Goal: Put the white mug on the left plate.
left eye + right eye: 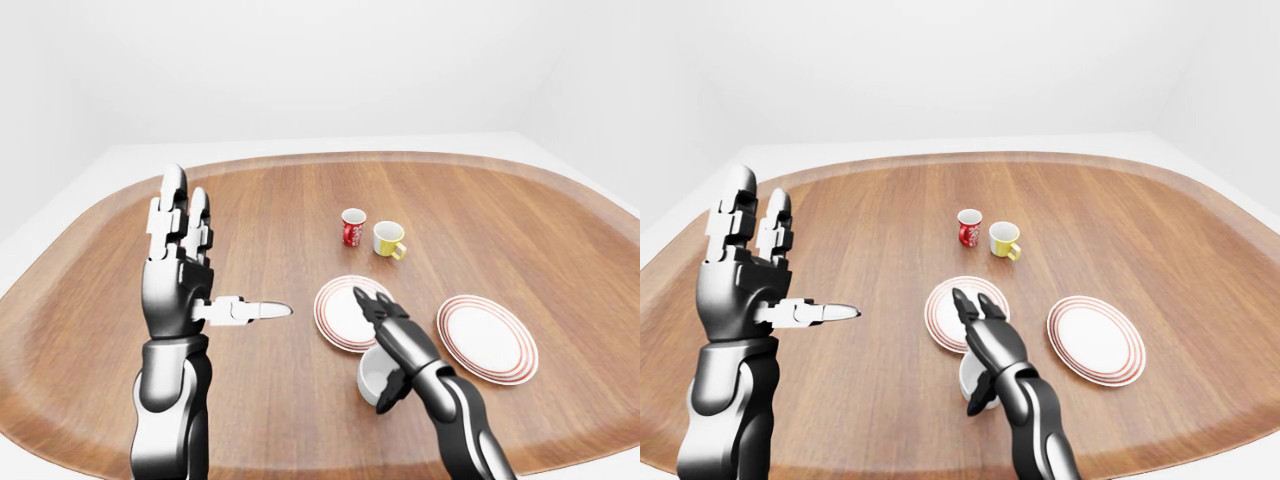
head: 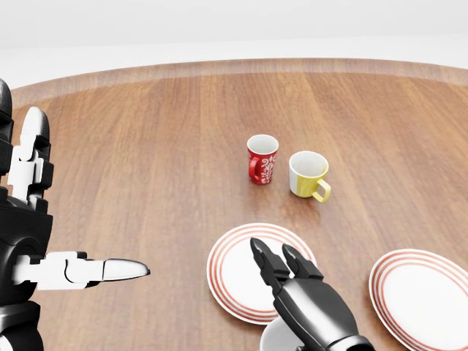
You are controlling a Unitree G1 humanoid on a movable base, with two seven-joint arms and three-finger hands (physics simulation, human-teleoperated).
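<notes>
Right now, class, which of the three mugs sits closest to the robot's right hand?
The white mug, under the right hand, just below the left plate. The red mug and the yellow mug stand side by side beyond the plates.

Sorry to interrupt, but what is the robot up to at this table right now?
It is working on the white mug, which stands on the wooden table just below the left plate, not yet on it. The right hand is over the mug with fingers spread, not closed round it. The left hand is raised, open and empty. A red mug, a yellow mug and the right plate sit untouched.
</notes>
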